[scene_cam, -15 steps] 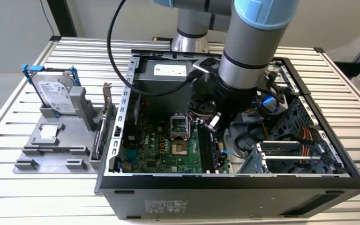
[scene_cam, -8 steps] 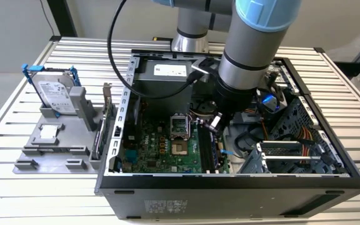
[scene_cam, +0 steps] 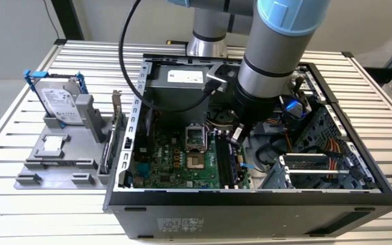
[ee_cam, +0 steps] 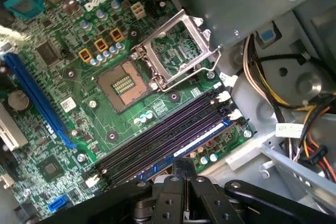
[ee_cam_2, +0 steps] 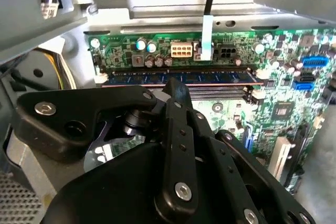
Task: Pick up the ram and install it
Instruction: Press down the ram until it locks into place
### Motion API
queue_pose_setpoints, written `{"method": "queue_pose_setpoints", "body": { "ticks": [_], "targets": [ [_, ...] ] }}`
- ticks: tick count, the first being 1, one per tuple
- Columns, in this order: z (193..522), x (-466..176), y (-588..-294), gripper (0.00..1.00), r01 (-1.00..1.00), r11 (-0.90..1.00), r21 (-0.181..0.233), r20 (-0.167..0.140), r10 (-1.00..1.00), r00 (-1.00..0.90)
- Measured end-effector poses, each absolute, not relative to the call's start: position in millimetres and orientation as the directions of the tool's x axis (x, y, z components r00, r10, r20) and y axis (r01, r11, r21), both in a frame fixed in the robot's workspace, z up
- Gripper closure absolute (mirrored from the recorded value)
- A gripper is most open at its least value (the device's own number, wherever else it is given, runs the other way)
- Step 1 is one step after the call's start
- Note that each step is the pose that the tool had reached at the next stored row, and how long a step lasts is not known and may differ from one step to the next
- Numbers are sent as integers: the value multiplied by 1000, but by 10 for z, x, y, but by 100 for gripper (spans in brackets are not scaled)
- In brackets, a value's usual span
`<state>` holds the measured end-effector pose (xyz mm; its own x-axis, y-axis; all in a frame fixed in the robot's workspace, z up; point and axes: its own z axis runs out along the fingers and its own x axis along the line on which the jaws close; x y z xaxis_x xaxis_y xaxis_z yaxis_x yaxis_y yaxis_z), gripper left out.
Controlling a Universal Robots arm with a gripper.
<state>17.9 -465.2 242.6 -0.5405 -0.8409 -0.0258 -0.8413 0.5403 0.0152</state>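
The ram (ee_cam_2: 210,77) is a long blue stick lying along the outermost memory slot of the green motherboard (ee_cam: 79,103), between white end clips; it also shows as a blue strip with a pale label (ee_cam: 195,139). In the exterior view it runs down the board beside the black slots (scene_cam: 233,164). My gripper (scene_cam: 238,137) reaches down into the open computer case (scene_cam: 250,196). Its black fingers (ee_cam_2: 176,95) are pressed together with no gap, their tip at the ram's upper edge near mid-length. In the first wrist view the gripper (ee_cam: 184,169) sits right over the ram.
A bare CPU socket (ee_cam: 123,83) with its raised metal frame lies beside the slots. Cable bundles (ee_cam: 294,114) and a metal drive cage (scene_cam: 318,168) crowd the exterior view's right. Outside the case, a grey fixture (scene_cam: 53,163) carries a hard drive (scene_cam: 59,104) and a bracketed card (scene_cam: 114,133).
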Motion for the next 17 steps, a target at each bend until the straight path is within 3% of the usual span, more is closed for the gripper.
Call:
{"method": "queue_pose_setpoints", "body": {
  "ticks": [17],
  "targets": [
    [2419, 179, -4652, 100, -949, 316, 15, -26, -948, -316]
  ]
}}
